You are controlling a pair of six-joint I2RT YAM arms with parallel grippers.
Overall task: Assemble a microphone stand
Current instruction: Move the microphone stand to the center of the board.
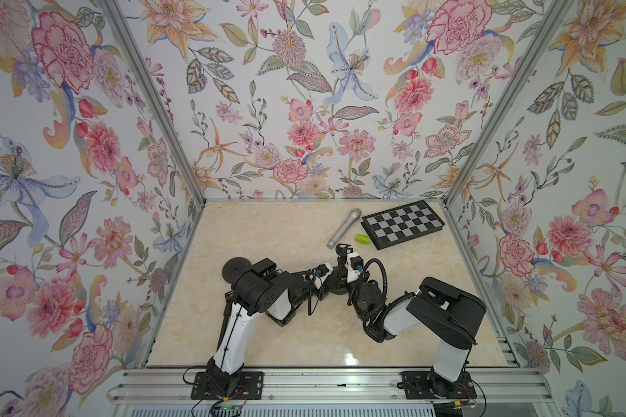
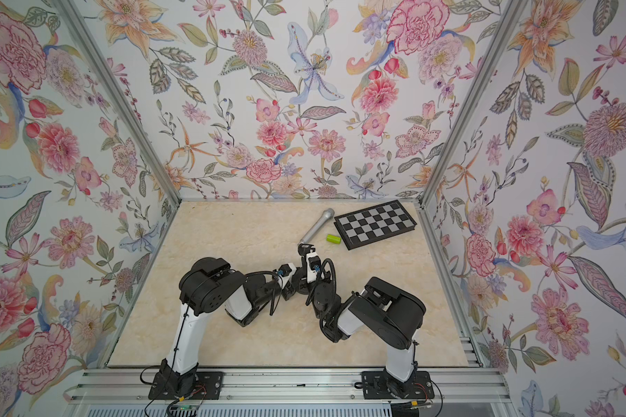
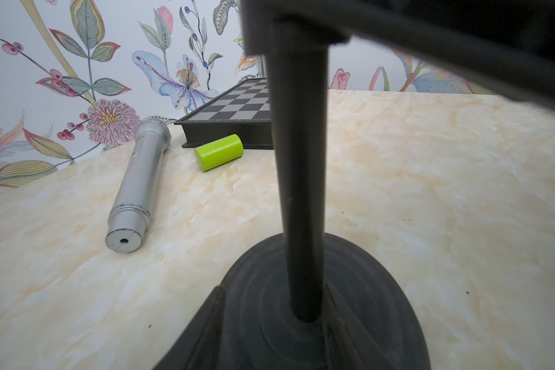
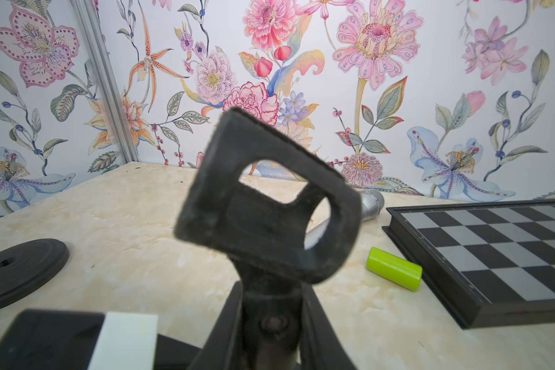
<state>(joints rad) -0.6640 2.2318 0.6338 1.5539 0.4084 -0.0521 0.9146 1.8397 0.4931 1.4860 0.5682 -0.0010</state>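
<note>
Clip [image 4: 263,208] one, pole [image 3: 298,160] one (upright), bases [image 4: 20,269] two, microphone [image 1: 344,228] one.

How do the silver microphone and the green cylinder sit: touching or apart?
Apart. The left wrist view shows bare tabletop between the microphone and the green cylinder; both top views show that gap too.

Microphone [image 1: 344,228], green cylinder [image 1: 363,238] and chessboard [image 1: 402,224] crowd the far right corner of the worktop [image 1: 268,224]. The far left and the near strip lie open, save a black disc [image 1: 236,269] at mid-left.
</note>
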